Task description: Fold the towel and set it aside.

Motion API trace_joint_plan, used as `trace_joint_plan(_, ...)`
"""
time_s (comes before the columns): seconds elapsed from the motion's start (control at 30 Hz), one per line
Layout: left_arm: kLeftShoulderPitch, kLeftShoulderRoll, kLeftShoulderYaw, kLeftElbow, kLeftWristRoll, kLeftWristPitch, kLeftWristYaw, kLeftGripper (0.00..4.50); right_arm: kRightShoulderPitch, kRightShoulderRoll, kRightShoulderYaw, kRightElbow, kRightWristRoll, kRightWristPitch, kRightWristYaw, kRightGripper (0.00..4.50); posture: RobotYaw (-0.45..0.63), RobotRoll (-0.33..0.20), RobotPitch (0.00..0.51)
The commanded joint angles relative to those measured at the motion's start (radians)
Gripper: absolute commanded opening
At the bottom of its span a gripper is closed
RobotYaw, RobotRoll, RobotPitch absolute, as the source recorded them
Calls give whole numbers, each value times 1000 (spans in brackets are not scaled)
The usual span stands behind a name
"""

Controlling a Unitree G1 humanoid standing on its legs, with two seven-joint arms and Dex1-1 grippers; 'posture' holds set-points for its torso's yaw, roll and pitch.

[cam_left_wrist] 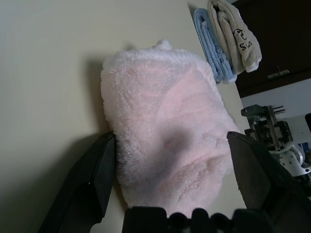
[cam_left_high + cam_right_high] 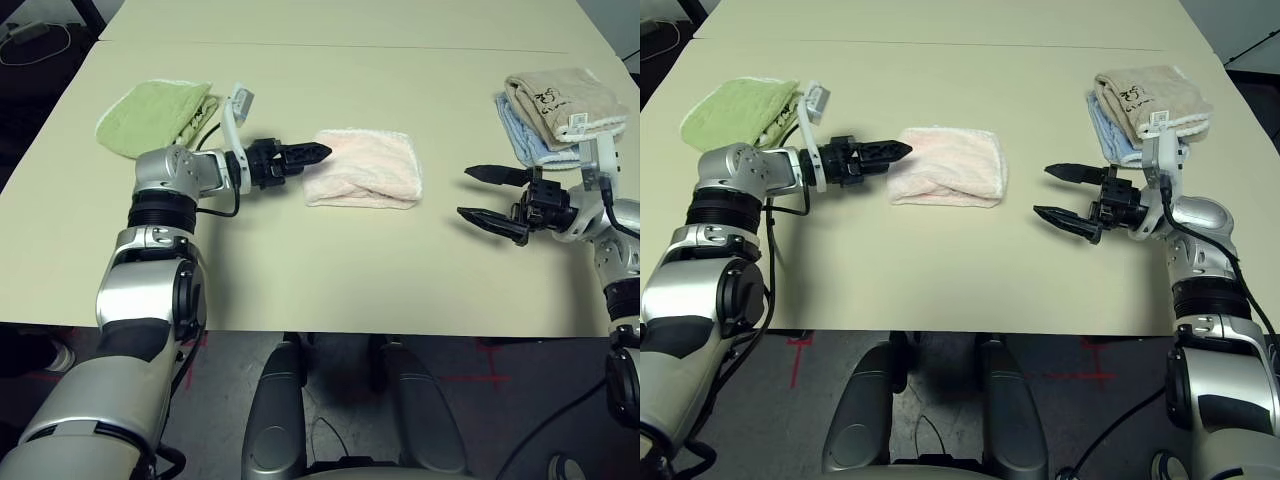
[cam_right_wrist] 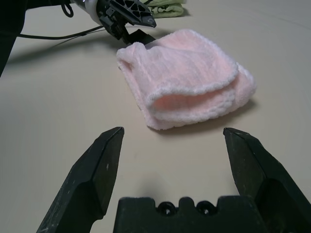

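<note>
The towel point(image 2: 365, 168), pale pink with white edging, lies folded into a thick rectangle at the middle of the table point(image 2: 330, 270). My left gripper point(image 2: 322, 153) is at the towel's left end. In the left wrist view its fingers point(image 1: 97, 170) stand wide open on either side of that end of the towel point(image 1: 165, 136), holding nothing. My right gripper point(image 2: 464, 192) hovers open a short way to the right of the towel, apart from it, with its fingers point(image 3: 99, 167) pointing toward the towel point(image 3: 187, 80).
A green folded towel point(image 2: 155, 115) lies at the back left, just behind my left wrist. At the back right a beige folded towel point(image 2: 555, 100) rests on a light blue one point(image 2: 515, 135). The table's front edge runs close below both forearms.
</note>
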State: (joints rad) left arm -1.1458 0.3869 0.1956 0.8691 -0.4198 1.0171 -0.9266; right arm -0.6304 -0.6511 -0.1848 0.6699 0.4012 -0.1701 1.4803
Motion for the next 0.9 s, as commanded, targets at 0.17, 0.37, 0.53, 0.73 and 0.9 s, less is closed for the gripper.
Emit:
trace_joint_plan(0.17,0,-15,27,59,-16,3,37,4464,25,-12,-5,-30,7,-7,0,4455,-3,0,268)
trace_joint_plan(0.37,8,0,-41,83,25,27,-6,4464,15,-10,-1,-29,4,-6,-3,4455,0,0,267)
trace_joint_plan(0.53,17,25,-99,85,35,67,-57,4464,15,-4,4,-30,2,-7,-7,4455,5,0,269)
trace_joint_plan(0.73,4,31,-125,76,23,120,-99,4464,16,0,8,-25,0,-11,-7,4455,8,0,269)
trace_joint_plan(0.9,-10,14,-121,92,26,97,-86,4091,9,1,10,-20,-2,-12,-9,4500,7,0,269)
